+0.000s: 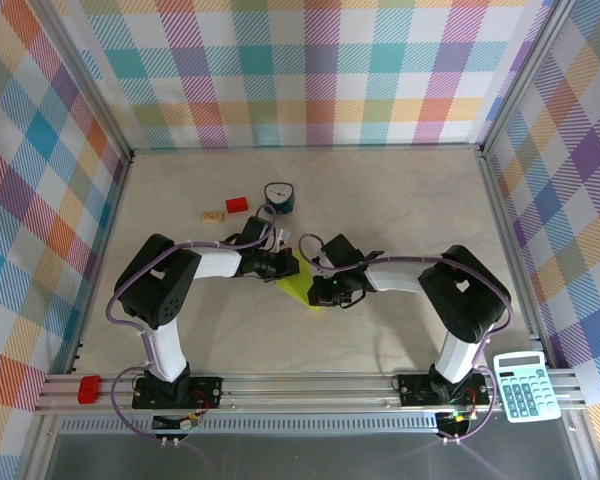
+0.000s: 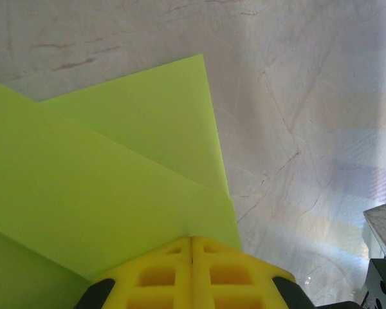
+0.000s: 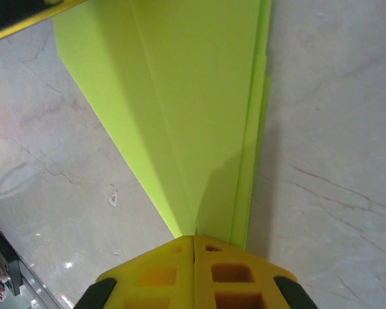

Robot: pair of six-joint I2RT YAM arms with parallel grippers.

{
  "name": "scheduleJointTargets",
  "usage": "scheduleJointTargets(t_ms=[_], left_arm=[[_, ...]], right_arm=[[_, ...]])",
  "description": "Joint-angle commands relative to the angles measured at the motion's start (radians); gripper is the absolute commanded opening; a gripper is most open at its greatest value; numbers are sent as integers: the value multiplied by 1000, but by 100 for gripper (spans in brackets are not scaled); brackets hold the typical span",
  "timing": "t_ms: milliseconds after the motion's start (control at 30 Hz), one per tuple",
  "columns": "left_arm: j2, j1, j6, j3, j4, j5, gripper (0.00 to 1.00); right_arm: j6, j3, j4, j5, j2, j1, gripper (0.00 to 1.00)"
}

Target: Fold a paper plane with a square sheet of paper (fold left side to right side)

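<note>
Lying flat in the middle of the table [image 1: 400, 200], the folded paper [image 1: 302, 288] has both claws on it. The left claw [image 2: 192, 239] is squeezed together, its tip on the paper's wide part. The right claw [image 3: 193, 238] is together too, at the pointy end

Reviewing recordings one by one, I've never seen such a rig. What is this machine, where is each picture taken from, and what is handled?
Two robot arms stand at the near edge of a table, each ending in a two-finger gripper. One picture looks down from above; the other two come from wrist cameras. On the table lie folded lime paper, a red block, a teal clock and a tan piece; a calculator sits at the front rail. The left gripper and right gripper are shut, tips at the paper; pinching or pressing, I cannot tell.
</note>
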Motion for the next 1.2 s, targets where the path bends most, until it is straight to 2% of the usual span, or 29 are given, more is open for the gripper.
scheduleJointTargets(t_ms=[0, 500, 633, 733, 933, 1067, 1167], left_arm=[[25, 5, 18, -12, -109, -107, 0], [19, 5, 22, 4, -107, -90, 0], [-1, 4, 11, 23, -101, -56, 0], [-34, 5, 9, 57, -111, -27, 8], [-152, 16, 37, 95, -147, -34, 29], [-257, 42, 43, 33, -141, -81, 39], [-330, 66, 39, -45, -113, -106, 43]], right_arm=[[10, -42, -151, 14, -21, 12, 0], [7, -51, -201, 49, -74, 11, 0], [-6, -43, -220, 44, -113, 8, 4], [-17, -45, -203, 11, -159, -14, 10], [-81, -37, -114, -90, -165, -86, 28], [-133, -10, -36, -148, -119, -124, 39], [-194, 38, -28, -173, -61, -131, 42]])
